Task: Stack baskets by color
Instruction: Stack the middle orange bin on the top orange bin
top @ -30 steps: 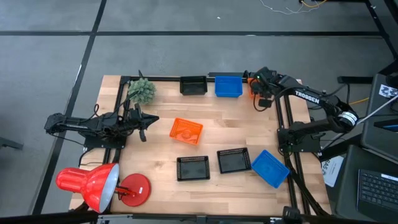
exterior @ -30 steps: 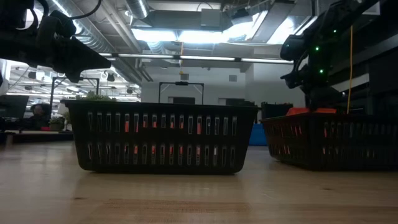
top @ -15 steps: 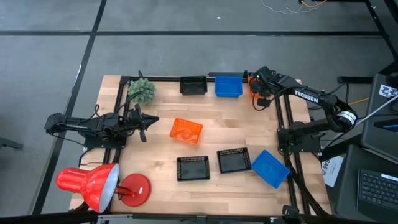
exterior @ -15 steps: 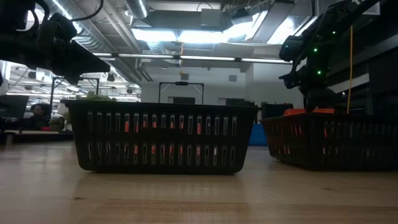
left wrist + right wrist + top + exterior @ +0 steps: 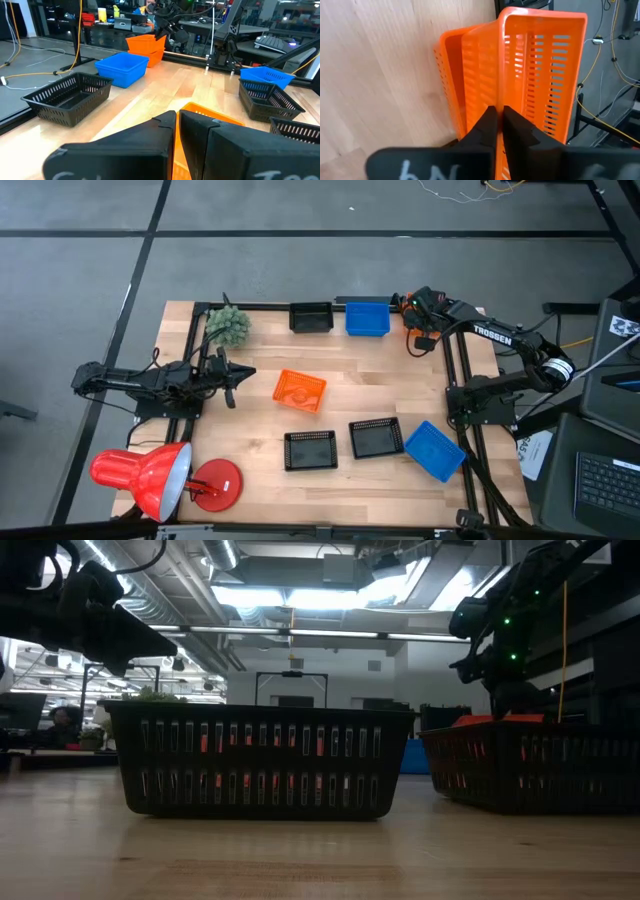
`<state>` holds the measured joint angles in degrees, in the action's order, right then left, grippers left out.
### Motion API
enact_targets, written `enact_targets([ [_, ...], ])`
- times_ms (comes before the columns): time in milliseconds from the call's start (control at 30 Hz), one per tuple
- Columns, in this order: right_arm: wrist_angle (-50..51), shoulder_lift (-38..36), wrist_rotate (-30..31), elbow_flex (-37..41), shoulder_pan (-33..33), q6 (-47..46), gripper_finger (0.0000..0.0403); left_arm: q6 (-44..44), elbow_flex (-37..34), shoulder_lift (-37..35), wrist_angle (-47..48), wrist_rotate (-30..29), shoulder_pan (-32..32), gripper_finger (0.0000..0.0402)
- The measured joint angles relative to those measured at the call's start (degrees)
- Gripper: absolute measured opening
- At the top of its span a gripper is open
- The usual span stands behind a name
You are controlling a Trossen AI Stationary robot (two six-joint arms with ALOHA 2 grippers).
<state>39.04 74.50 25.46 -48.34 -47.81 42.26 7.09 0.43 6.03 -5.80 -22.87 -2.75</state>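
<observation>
Two nested orange baskets (image 5: 407, 319) stand at the table's far right corner, and my right gripper (image 5: 498, 120) is shut on the upper, tilted one (image 5: 540, 75). A third orange basket (image 5: 299, 390) lies mid-table. My left gripper (image 5: 243, 373) hangs shut and level at the left edge, pointing at that basket (image 5: 210, 117) without touching it. Black baskets (image 5: 310, 450) (image 5: 376, 438) and a blue one (image 5: 434, 449) sit near the front. Another black (image 5: 311, 317) and another blue (image 5: 367, 318) sit along the far edge. My right gripper pinches a perforated side wall (image 5: 503, 90) of the upper orange basket between its two fingers, one finger inside that basket and one outside it. The fingers slant down from above. The basket sits tilted in the lower orange basket (image 5: 465, 75).
A red desk lamp (image 5: 150, 475) stands at the near left corner and a fuzzy green plant ball (image 5: 229, 326) at the far left. Black frame rails (image 5: 455, 370) run along the table's sides. Bare wood lies between the far row and the front row of baskets.
My right gripper has shut on the orange basket's wall while staying in place at the far right corner. That basket has shifted a little; the other baskets have not moved.
</observation>
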Motion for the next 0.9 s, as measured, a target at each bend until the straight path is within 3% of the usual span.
enact_targets([
  [900,1.0,1.4,-0.1,0.0,0.0,-0.1,0.0079,0.0,0.0,0.0,0.2,0.0,0.0,0.0014],
])
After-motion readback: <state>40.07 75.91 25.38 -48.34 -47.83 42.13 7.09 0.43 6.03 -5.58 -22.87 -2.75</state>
